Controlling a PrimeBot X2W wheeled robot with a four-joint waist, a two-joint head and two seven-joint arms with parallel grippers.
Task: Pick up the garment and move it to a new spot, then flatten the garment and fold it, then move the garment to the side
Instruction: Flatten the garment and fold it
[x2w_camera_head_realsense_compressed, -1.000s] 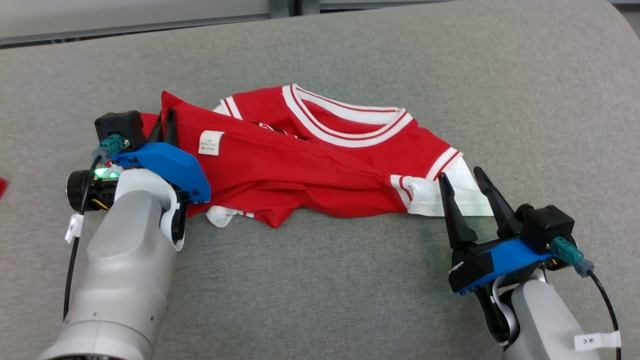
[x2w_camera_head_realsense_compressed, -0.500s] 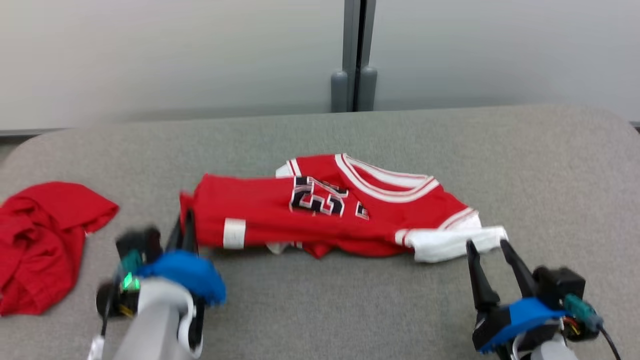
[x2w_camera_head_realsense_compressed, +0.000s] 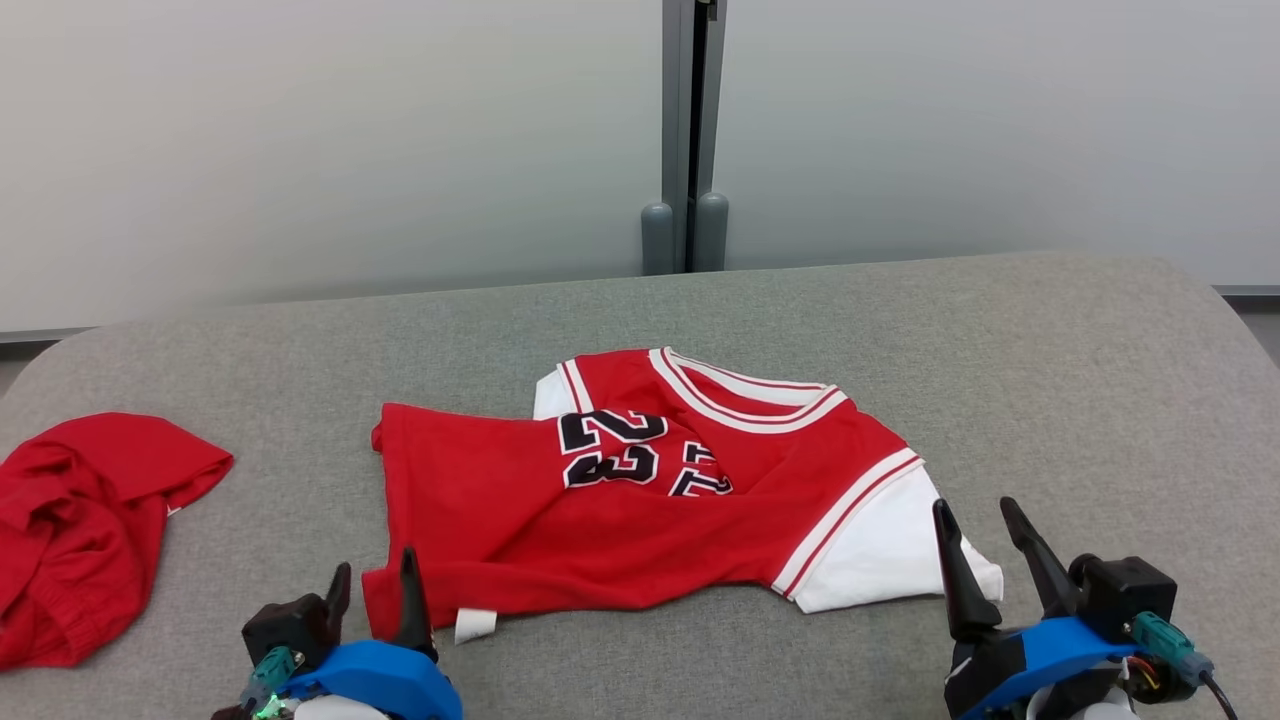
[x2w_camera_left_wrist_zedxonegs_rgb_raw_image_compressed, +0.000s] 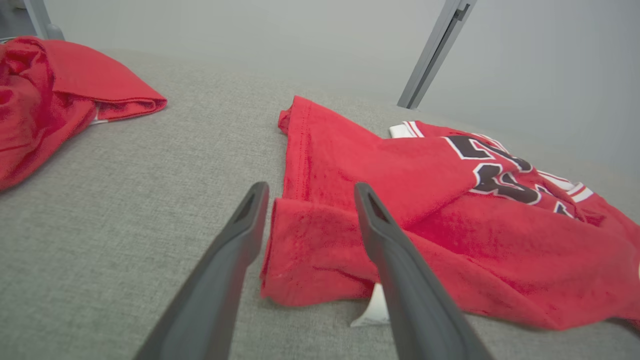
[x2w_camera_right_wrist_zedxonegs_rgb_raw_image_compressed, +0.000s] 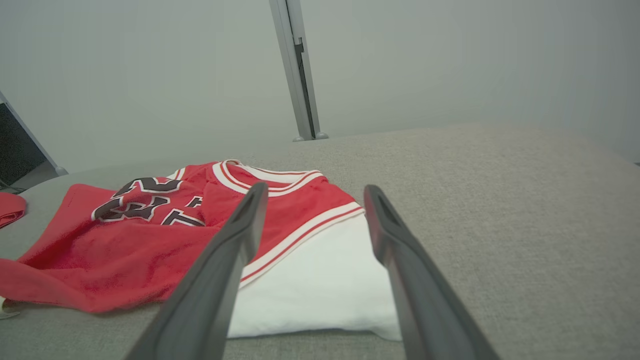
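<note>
Head view — garment (x2w_camera_head_realsense_compressed: 620, 530) lies spread (numerals upward).

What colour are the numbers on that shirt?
The numbers are black, edged white; head view shows them best.

We've got head cam high, facing forward-down over the worktop (x2w_camera_head_realsense_compressed: 1000, 330) to the wall (x2w_camera_head_realsense_compressed: 300, 150) at 12 o'clock. Wrist cams low, close in at 7 and 5, both share the garment (x2w_camera_head_realsense_compressed: 620, 520).

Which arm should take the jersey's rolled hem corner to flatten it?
Left, likely: the left fingers, open, flank the hem corner; the right fingers sit by the white sleeve at the jersey's other end.
</note>
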